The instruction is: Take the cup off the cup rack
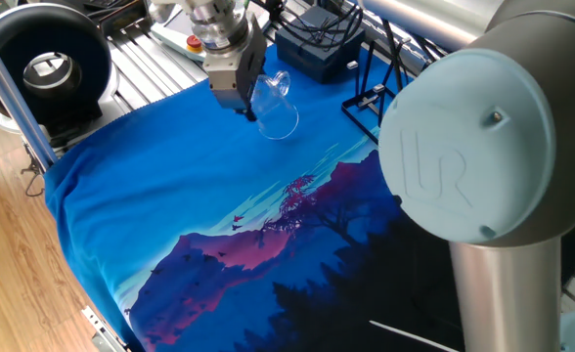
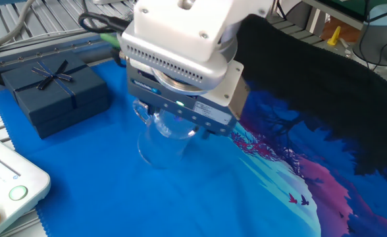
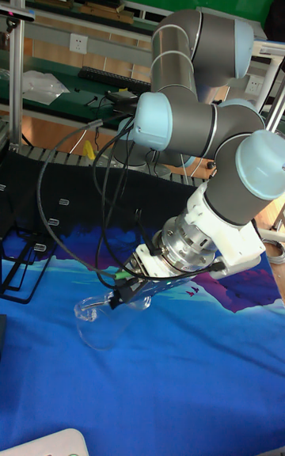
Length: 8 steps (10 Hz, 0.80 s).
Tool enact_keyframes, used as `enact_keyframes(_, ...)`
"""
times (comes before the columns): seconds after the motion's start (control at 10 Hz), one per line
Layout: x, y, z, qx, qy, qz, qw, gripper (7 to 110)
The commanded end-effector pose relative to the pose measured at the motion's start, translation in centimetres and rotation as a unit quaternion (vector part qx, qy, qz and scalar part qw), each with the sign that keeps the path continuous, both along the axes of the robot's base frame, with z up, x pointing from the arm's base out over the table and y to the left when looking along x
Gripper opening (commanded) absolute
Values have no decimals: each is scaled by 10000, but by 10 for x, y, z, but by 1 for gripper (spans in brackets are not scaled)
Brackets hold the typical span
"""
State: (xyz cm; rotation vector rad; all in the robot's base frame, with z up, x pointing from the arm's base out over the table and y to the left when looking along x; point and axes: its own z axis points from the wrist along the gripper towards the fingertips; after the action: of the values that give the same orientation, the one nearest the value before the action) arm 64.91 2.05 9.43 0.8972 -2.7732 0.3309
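Holding the small clear glass mug (image 1: 278, 110) tilted in our fingers (image 3: 127, 291), we should level it before lowering to the blue-clothed tabletop (image 1: 170, 205).

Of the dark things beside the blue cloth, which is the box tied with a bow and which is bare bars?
The navy gift box carries the ribbon bow, a solid closed block. The cup rack is only thin black bars, an open frame at the cloth's edge.

UR5 arm (image 3: 198, 119): silver-grey tube links w/ pale blue joint caps, one cap showing embossed "UR" logo + small screw. Wrist carrying white housing w/ ribbed vents. Black cables looping along the arm. Gripper (image 1: 245, 110): dark fingers (image 3: 119, 298), label strip on body.
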Motion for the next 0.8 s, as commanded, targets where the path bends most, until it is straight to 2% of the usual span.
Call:
enact_keyframes(0.0,5,7,0,182,13,117,9998,88)
enact_keyframes(0.1,6,9,0,163,14,149,9998,110)
enact_keyframes(0.4,5,20,4,142,24,98,9998,110)
enact_keyframes(0.7,-5,34,8,49,126,-129,9998,110)
